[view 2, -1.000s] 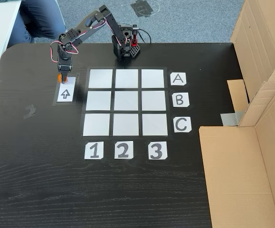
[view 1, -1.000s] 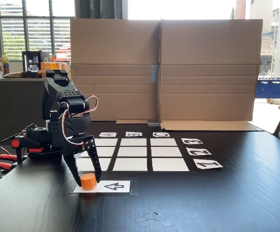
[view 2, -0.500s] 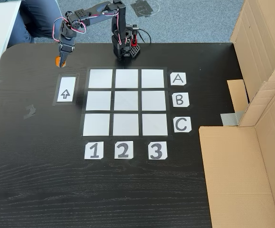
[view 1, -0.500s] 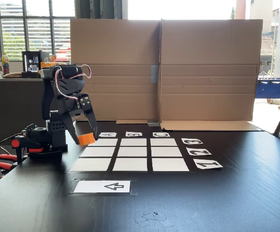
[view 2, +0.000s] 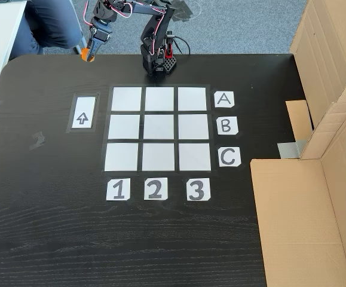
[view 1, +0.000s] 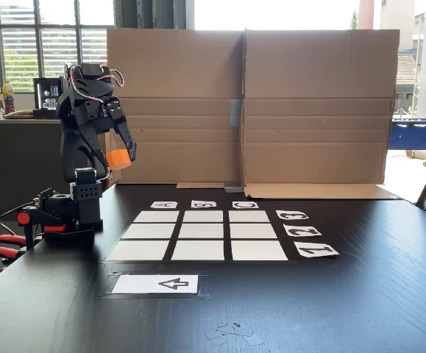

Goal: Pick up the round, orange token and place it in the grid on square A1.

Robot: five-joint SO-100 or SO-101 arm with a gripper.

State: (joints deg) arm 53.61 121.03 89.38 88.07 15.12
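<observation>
Token point(view 1: 118, 158) aloft: the arm's tool point(view 1: 121, 159) is clamped on the small orange cylinder, held high above the black desk point(view 1: 330, 294) at the far left of the low fixed view, in front of the cardboard wall point(view 1: 249, 103). From the high fixed view the token point(view 2: 88, 55) and the tool point(view 2: 89, 54) appear at the far edge of the desk point(view 2: 47, 227), left of the arm's base point(view 2: 158, 61) and beyond the arrow card point(view 2: 82, 113).

The grid point(view 2: 158, 129) lies flat in the middle of the desk, its nine white cells bare. Letter cards A point(view 2: 224, 99), B point(view 2: 226, 126) and C point(view 2: 229, 157) line its right side in that view; number cards 1 point(view 2: 118, 189), 2 point(view 2: 154, 189) and 3 point(view 2: 197, 189) sit along its near side. Square A1 point(view 2: 126, 99) (the far-left corner cell seen from above) carries nothing, and the token hangs well apart from it. In the low view the grid point(view 1: 198, 235) sits right of the base, with the arrow card point(view 1: 157, 284) nearer the camera. A seated person's leg point(view 2: 47, 24) shows beyond the desk.
</observation>
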